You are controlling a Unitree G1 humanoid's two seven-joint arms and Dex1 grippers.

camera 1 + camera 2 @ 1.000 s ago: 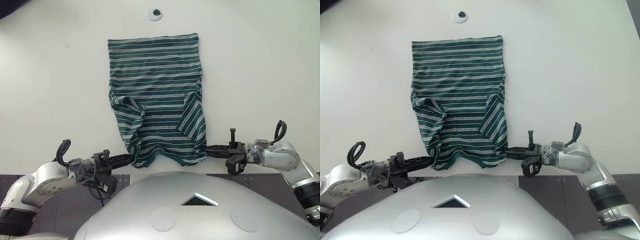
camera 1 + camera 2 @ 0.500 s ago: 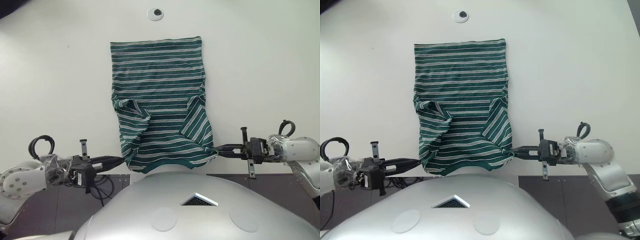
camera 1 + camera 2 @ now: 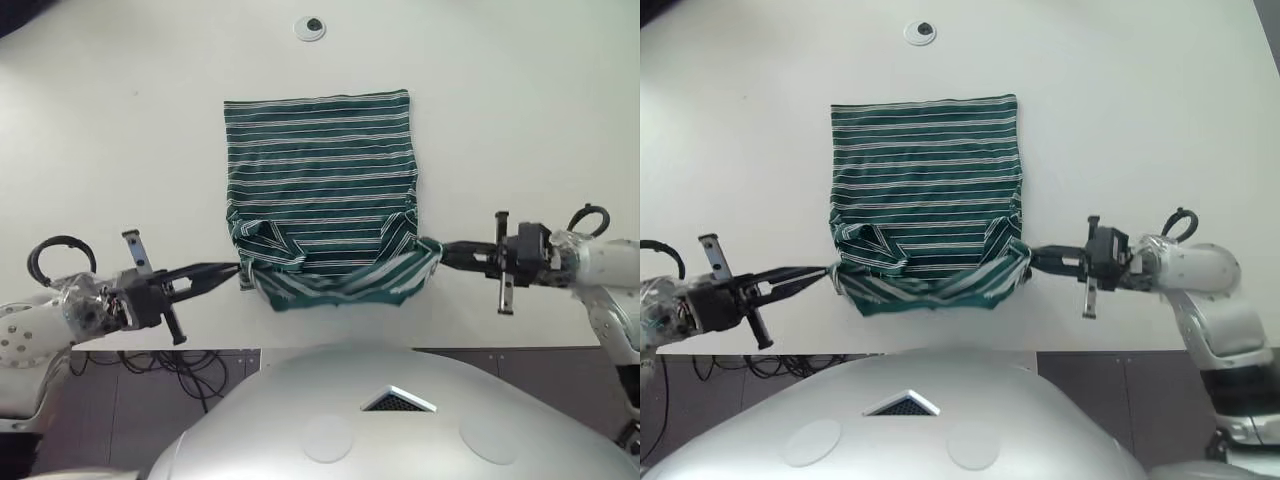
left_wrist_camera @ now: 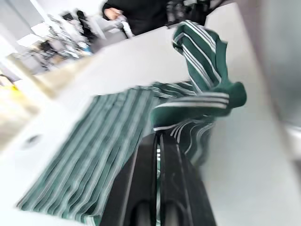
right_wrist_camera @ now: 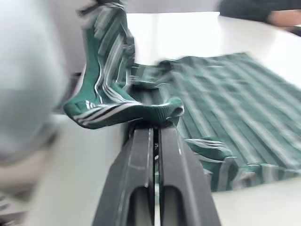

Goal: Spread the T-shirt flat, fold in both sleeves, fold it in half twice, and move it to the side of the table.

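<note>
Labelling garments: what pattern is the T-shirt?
T-shirt: dark green, thin white stripes; clearest in left eye view.

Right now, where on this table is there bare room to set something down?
Bare table lies right of the T-shirt, beyond the right end effector, and likewise left of it, beyond the left end effector. The near edge is crowded: both end effectors grip the T-shirt there.

Nothing to read here: no words, numbers, labels or signs come through legibly. The T-shirt (image 3: 318,170) shows green and white stripes with no print that can be made out. The small round disc (image 3: 314,26) beyond the T-shirt's far edge has a dark centre but no lettering that can be read, and the table (image 3: 520,120) around the T-shirt shows a plain pale surface.
</note>
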